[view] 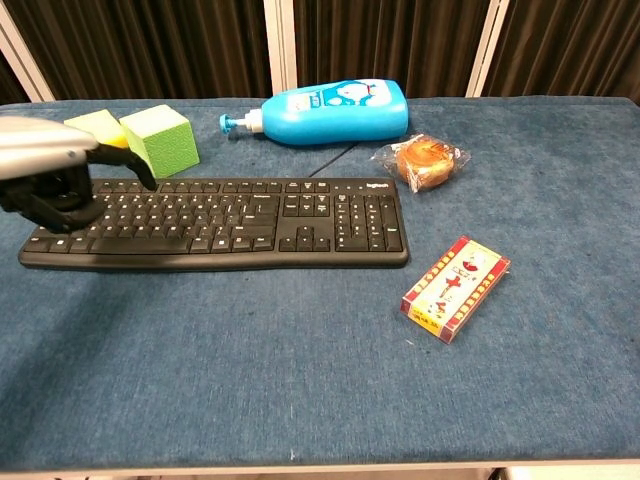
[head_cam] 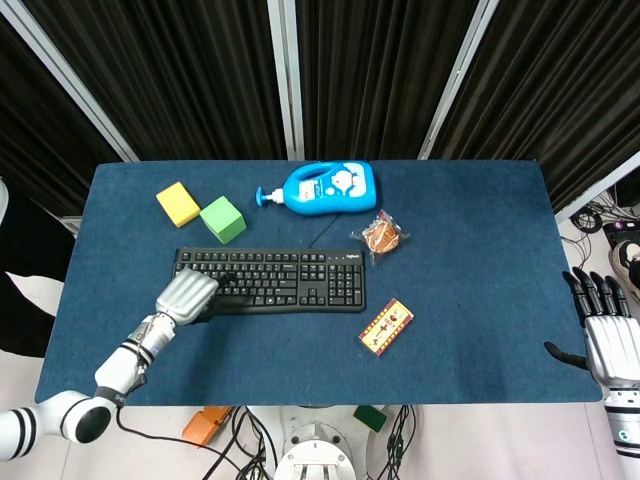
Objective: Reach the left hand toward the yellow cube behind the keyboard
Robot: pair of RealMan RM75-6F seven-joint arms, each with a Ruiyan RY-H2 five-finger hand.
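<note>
The yellow cube lies at the back left of the blue table, just left of a green cube and behind the black keyboard. In the chest view my left hand hides part of the yellow cube. My left hand hovers over the keyboard's left end, short of the cube, and holds nothing. The chest view shows the left hand with its dark fingers curled under the silver back. At the table's right edge, my right hand is empty with its fingers straight and apart.
A blue bottle lies on its side behind the keyboard. A wrapped pastry and a small red and yellow box lie right of the keyboard. The green cube stands close beside the yellow one.
</note>
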